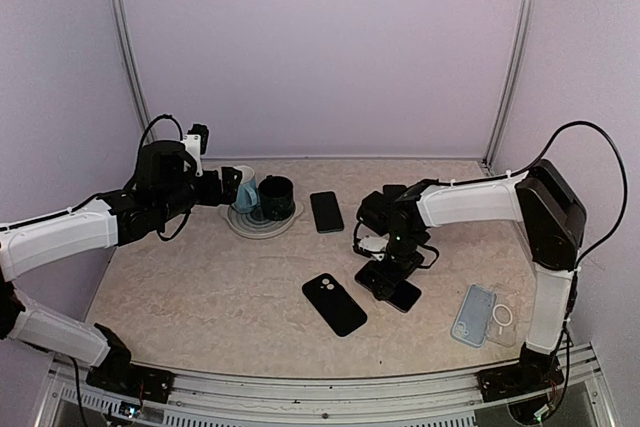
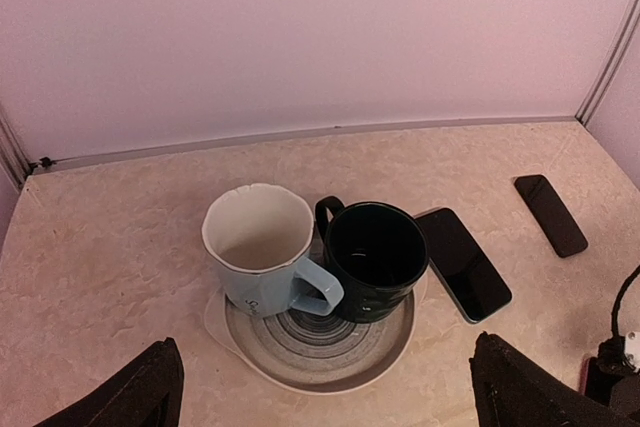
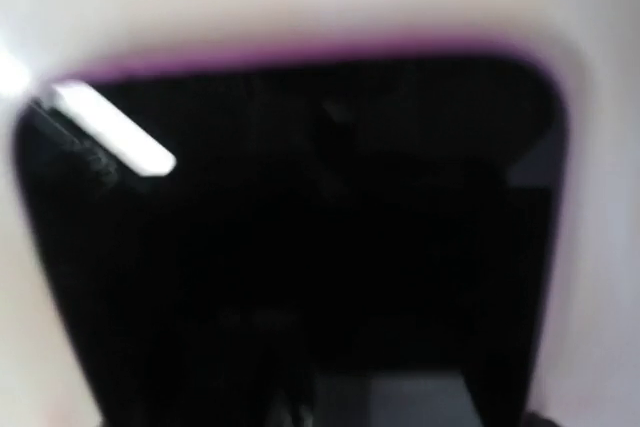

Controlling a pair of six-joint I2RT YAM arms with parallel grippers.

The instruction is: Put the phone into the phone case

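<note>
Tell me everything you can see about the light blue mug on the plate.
The light blue mug looks ceramic, glossy pale blue outside and white inside, with a wavy, faceted rim and a chunky handle. It stands upright and looks empty. Dark lettering near its base is too small to read. It sits on the left part of a grey ringed plate, right beside a dark mug; its handle angles toward that mug and seems to touch it.
</note>
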